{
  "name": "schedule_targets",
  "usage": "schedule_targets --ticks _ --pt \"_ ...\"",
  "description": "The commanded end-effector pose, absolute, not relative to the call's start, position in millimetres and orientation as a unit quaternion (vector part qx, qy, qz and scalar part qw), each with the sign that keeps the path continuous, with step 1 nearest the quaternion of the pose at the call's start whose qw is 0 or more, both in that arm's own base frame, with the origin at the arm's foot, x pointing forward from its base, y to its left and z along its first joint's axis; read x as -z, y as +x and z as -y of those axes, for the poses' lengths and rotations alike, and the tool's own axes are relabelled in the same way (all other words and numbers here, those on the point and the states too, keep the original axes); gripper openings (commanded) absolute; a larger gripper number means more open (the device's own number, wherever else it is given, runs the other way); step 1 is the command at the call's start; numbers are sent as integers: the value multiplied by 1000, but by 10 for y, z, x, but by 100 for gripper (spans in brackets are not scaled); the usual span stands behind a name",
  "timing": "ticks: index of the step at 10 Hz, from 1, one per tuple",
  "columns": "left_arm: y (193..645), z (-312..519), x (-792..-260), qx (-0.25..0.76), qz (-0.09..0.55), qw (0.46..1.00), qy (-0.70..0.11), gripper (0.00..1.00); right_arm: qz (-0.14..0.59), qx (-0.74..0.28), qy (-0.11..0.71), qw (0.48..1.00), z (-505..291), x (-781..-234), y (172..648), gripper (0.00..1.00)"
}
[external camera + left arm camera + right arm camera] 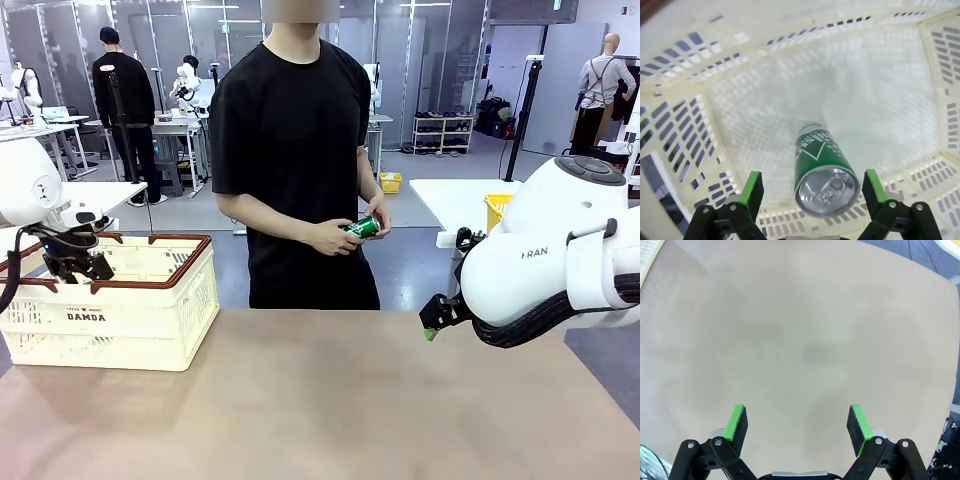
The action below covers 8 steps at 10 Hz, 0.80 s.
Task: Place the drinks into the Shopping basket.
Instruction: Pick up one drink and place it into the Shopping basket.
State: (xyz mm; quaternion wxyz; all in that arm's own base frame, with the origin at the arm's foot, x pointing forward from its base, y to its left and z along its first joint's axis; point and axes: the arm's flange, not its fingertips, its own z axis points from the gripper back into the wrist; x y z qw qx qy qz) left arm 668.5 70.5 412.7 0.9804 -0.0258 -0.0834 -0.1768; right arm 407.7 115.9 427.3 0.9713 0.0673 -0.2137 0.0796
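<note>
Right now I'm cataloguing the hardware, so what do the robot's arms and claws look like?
The left arm and right arm are rounded white shells; the right shows grey "FRAN" lettering and a black cable. The left claw and right claw are black two-finger linkages with green pads.

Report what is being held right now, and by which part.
Neither gripper holds anything; the left gripper is open, clear of the loose green can. The person's hands hold a second can by its body.
</note>
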Motion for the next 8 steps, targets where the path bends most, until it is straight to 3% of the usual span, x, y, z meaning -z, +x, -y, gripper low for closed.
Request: schedule_targets --ticks 1,4,8 --pt "6615 -610 -4384 175 86 981 -4 100 213 -79 70 971 -1154 -4270 4082 100" --pt "6462 -473 -4832 186 100 977 25 100 213 -79 70 971 -1154 -4270 4082 100" --pt "6466 -434 -5018 195 116 974 16 100 213 -79 70 971 -1154 -4270 4082 100"
